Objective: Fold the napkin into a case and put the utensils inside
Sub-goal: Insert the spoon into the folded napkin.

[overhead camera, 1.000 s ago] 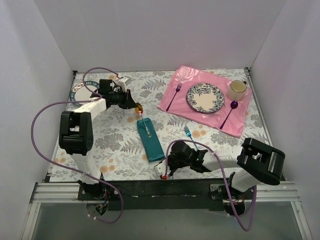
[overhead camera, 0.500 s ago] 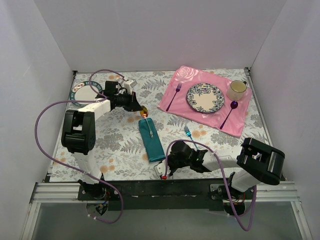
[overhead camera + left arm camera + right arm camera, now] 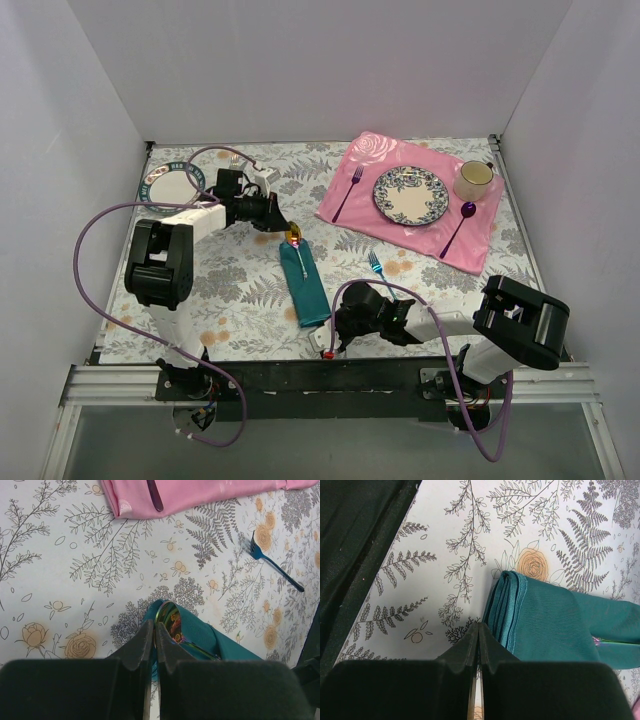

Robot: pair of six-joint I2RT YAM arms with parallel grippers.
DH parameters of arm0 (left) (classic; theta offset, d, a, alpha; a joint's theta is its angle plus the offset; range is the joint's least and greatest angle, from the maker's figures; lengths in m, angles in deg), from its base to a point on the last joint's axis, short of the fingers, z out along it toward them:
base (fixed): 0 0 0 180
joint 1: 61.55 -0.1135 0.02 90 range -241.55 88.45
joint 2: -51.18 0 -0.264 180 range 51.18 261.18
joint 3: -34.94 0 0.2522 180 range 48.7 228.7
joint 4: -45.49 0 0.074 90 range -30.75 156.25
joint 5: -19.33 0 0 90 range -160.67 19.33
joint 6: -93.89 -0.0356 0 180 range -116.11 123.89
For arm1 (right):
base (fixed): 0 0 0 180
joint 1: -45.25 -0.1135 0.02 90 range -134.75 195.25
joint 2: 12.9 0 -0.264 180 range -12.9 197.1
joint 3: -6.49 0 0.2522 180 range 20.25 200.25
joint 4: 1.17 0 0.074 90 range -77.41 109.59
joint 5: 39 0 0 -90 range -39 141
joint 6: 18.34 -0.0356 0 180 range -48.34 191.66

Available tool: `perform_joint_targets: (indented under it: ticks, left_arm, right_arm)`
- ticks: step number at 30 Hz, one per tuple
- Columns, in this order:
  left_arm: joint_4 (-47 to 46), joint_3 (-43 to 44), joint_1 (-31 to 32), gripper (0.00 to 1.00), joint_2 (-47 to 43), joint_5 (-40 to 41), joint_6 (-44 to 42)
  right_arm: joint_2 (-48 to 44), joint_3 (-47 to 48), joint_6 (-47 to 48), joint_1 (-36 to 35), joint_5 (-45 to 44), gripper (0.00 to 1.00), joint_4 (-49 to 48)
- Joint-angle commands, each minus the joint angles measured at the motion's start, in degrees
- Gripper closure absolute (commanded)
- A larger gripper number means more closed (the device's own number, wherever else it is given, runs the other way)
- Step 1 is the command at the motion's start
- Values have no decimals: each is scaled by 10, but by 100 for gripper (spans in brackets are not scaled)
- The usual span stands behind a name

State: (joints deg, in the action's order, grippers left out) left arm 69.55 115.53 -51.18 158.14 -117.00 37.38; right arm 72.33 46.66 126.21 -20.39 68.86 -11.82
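The left end effector, pressed together and holding the spoon by its bowl, hovers just above the far end of the teal case. The right end effector, also pressed together, sits just beside the case's near end on the surface.

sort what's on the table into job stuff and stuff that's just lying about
Job: teal napkin case, rainbow spoon, blue fork.
Lying about: pink placemat, patterned plate, cup, purple fork, purple spoon, round plate far left.
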Motion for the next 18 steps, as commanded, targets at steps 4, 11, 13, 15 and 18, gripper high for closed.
perform_joint_targets:
  ticks: [4, 11, 13, 15, 18]
  left_arm:
    - [2, -2, 15, 100, -25, -17, -10]
    - [2, -13, 26, 100, -32, -10, -9]
    - [2, -16, 31, 100, -32, -11, -8]
    - [3, -20, 33, 100, -32, -11, -7]
    - [3, -27, 39, 100, -32, -12, -4]
  right_arm:
    - [10, 2, 8, -2, -4, 92, -5]
    - [12, 3, 8, -1, -3, 92, -6]
    - [12, 2, 8, -2, -4, 92, -6]
    - [11, 1, 8, -2, -4, 92, -6]
    - [8, 0, 9, -1, -6, 92, -6]
